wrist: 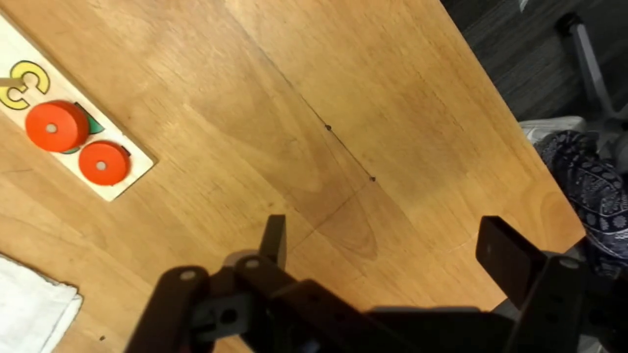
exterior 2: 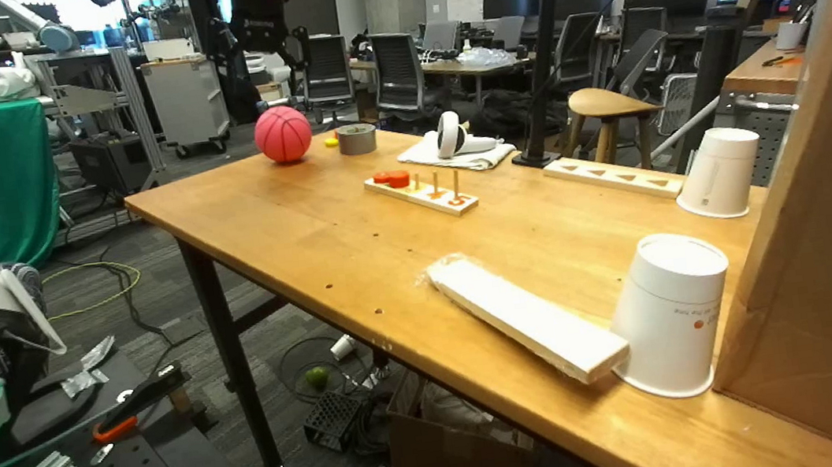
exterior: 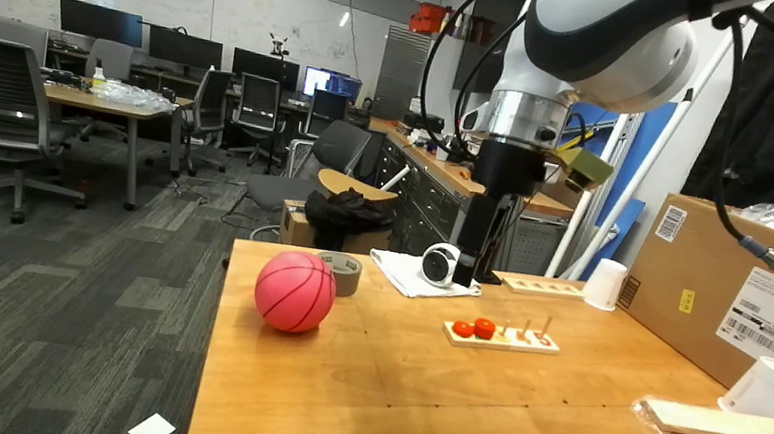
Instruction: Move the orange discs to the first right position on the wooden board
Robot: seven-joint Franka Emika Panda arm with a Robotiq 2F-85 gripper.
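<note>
In the wrist view the gripper [wrist: 382, 241] hangs over the table [wrist: 392, 98], its jaws spread wide with nothing between them. The step in hand is probably a reach about to begin, or else a finished placement; nothing settles which, as "first right" depends on the side the board [wrist: 140, 160] is read from. If the orange discs [wrist: 64, 122] must shift, the next move calls for centring the jaws over one and lifting it straight up; if not, for backing away. The discs are bright, round and smooth-topped, threaded on two neighbouring pegs [wrist: 101, 165] at one end.

In an exterior view they sit at the end nearer the ball [exterior: 295, 291]. The end peg's load is low; the next looks taller, perhaps a stack of two.

In an exterior view the gripper hangs high, well apart from the board, and three pegs stand bare. A yellow piece [exterior 2: 331, 142], too small to make out, lies by the tape [exterior 2: 357, 142].
</note>
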